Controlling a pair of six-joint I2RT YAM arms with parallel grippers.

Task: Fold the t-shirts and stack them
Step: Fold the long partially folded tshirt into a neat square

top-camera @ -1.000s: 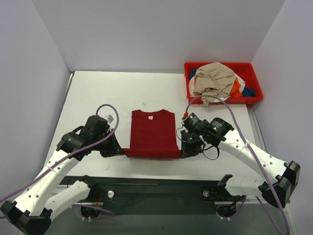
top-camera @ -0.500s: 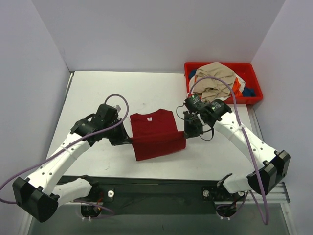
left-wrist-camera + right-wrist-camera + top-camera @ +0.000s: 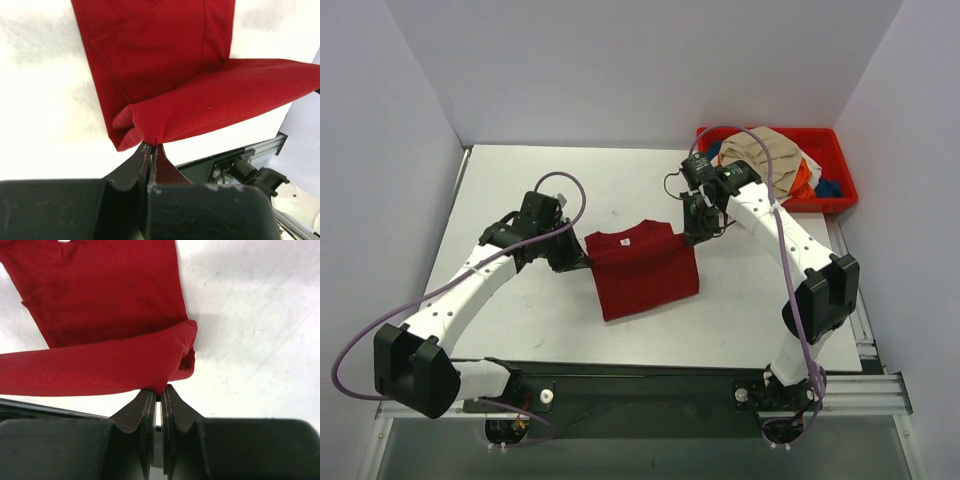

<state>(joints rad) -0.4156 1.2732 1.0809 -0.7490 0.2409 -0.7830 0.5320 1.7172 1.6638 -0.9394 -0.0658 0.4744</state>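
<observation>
Cloth is pinched in both tools: the left tool [image 3: 151, 146] has its fingers pressed together on one folded corner of the dark red t-shirt [image 3: 645, 272], and the right tool [image 3: 160, 391] grips the opposite corner likewise. The shirt lies mid-surface [image 3: 520, 190], doubled over itself. Only the overhead view shows the tan t-shirt [image 3: 755, 160] heaped in the red bin [image 3: 847, 180].

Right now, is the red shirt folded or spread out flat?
Half folded. The red shirt is doubled over itself, its lifted edge pinched by the left gripper and right gripper.
</observation>
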